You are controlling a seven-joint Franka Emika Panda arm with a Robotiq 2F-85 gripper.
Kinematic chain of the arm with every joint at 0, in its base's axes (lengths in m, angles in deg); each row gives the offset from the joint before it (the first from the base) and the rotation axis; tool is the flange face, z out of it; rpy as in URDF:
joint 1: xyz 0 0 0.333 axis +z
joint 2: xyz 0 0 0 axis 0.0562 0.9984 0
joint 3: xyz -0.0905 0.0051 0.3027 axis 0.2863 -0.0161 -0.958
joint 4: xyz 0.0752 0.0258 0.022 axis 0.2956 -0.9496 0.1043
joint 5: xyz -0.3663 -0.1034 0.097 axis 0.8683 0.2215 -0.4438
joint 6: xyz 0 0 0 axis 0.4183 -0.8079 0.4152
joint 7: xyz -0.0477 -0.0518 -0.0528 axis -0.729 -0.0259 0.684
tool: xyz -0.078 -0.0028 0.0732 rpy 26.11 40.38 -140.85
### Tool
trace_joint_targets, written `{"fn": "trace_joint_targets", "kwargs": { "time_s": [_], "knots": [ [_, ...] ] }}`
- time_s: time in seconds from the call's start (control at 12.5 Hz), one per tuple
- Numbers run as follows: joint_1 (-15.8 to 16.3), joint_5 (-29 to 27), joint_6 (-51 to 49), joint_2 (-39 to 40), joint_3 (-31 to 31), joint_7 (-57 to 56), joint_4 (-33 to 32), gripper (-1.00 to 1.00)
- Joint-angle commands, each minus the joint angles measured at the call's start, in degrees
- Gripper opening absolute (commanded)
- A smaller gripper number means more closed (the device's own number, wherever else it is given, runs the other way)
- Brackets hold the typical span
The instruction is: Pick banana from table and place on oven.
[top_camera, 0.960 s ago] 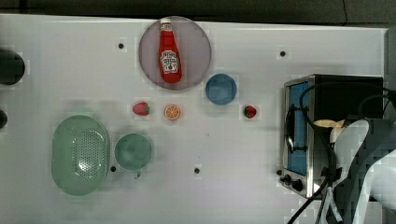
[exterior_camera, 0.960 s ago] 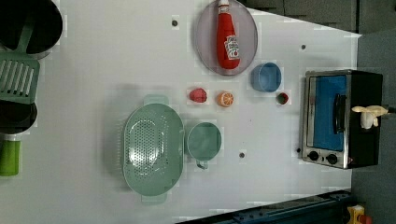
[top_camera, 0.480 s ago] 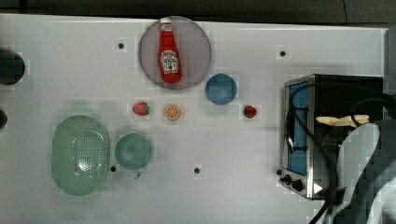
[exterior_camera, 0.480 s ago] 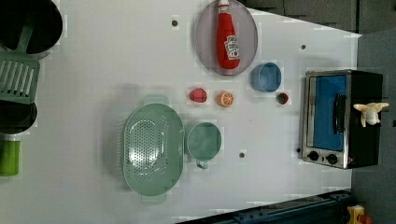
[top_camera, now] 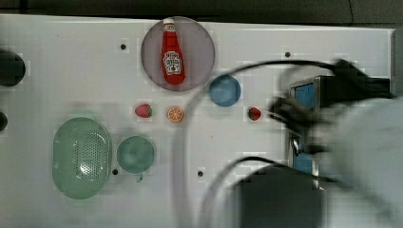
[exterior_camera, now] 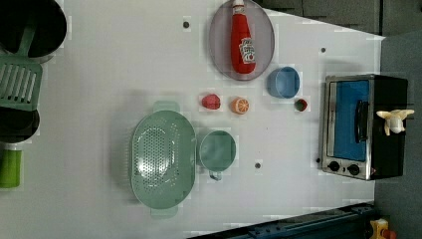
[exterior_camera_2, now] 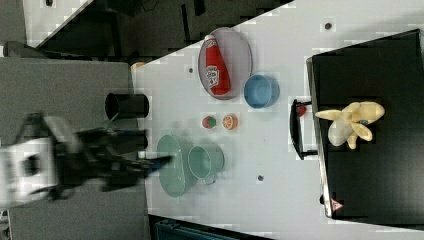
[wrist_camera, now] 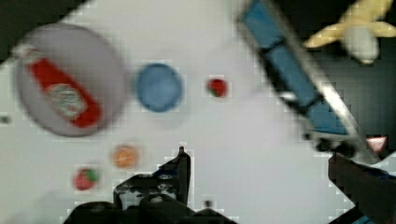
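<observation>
Arm (top_camera: 366, 156) swung away — banana (exterior_camera_2: 352, 124) stays.

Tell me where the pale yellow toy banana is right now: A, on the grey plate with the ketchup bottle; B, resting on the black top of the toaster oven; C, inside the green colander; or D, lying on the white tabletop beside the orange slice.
B: the pale yellow toy banana rests on the black top of the toaster oven, with nothing holding it.
</observation>
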Motion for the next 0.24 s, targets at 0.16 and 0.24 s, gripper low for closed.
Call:
{"fn": "trace_joint_targets", "kwargs": {
  "time_s": [0.16,0.24],
  "knots": [
    [0.9,-0.8,-4.0,-2.0,-4.7,27.6,-3.5,1.00],
    [0.9,-0.8,-4.1,-2.8,-5.5,29.1,-4.1,1.00]
  ]
}}
